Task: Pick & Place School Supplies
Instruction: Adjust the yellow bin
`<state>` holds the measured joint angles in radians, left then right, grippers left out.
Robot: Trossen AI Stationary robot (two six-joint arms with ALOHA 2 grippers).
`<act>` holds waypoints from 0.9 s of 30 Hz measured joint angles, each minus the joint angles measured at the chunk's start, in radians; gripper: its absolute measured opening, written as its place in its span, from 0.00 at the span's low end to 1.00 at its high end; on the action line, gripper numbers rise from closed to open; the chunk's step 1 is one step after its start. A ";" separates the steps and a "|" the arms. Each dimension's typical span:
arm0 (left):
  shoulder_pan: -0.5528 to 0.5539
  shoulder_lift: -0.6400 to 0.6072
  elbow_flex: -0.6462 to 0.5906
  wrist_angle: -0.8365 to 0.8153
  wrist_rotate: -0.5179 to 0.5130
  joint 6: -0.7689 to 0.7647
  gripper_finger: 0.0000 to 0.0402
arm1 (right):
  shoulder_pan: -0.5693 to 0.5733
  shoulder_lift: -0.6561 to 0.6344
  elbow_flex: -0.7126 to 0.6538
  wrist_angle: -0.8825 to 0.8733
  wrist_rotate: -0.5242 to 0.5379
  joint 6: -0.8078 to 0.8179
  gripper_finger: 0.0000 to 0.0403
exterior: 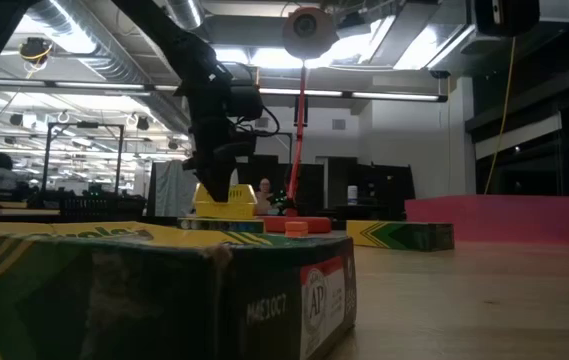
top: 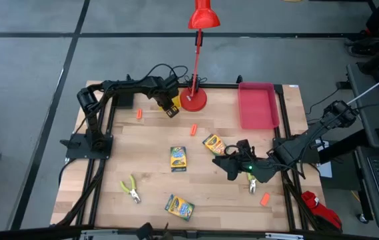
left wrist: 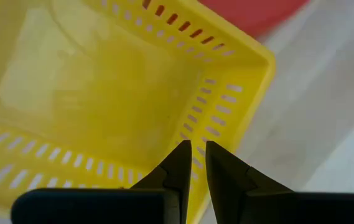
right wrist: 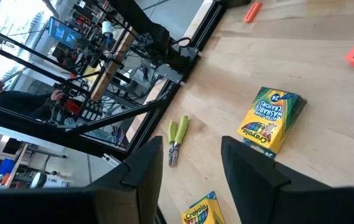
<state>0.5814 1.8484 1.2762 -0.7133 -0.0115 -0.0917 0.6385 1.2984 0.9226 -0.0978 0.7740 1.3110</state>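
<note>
High view: the red desk lamp (top: 194,93) stands at the table's far edge and serves as the landmark. The left gripper (top: 170,107) sits just left of the lamp base, over a yellow tray (top: 164,103). The pink tray (top: 257,105) lies right of the lamp. 3 crayon boxes (top: 178,158) lie on the near side of the lamp, 1 at the table's near edge. 3 orange pieces (top: 193,129) are scattered: 1 left of the lamp, 1 just in front of it, 1 far off at the near right. 1 pair of pliers (top: 131,189) lies at the near left; the other is partly hidden under the right gripper (top: 242,163), which hovers well in front of the lamp.

Low view: the left gripper hangs above the yellow tray, beside the lamp stem.

Left wrist view: the fingers (left wrist: 178,167) are nearly together, pinching the tray's slotted wall.

Right wrist view: the fingers (right wrist: 145,165) stand wide apart, holding nothing; pliers and crayon boxes lie beyond.

Risks: the thin pinch on the tray wall may slip and drop the tray against the lamp base. The right arm, descending, may nudge the hidden pliers.
</note>
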 joint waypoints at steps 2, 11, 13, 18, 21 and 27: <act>-0.015 -0.002 -0.001 -0.007 -0.029 0.000 0.11 | 0.010 0.000 0.000 0.000 0.010 0.007 0.41; -0.033 -0.120 -0.002 -0.014 -0.076 -0.002 0.11 | 0.050 0.000 0.000 0.000 0.064 0.021 0.41; -0.033 -0.153 -0.002 -0.032 -0.076 -0.007 0.11 | 0.054 0.000 0.000 0.000 0.077 0.021 0.41; -0.050 -0.213 -0.001 -0.111 -0.077 -0.010 0.11 | 0.056 0.000 0.000 0.000 0.083 0.020 0.41; -0.069 -0.219 -0.017 -0.126 -0.066 -0.027 0.11 | 0.056 0.000 0.000 0.000 0.083 0.016 0.41; -0.125 -0.219 -0.101 -0.096 -0.050 -0.066 0.11 | 0.057 0.000 0.000 0.001 0.097 0.016 0.41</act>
<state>0.4568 1.6299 1.1754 -0.8095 -0.0615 -0.1580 0.6957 1.2984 0.9226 -0.0971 0.8714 1.3269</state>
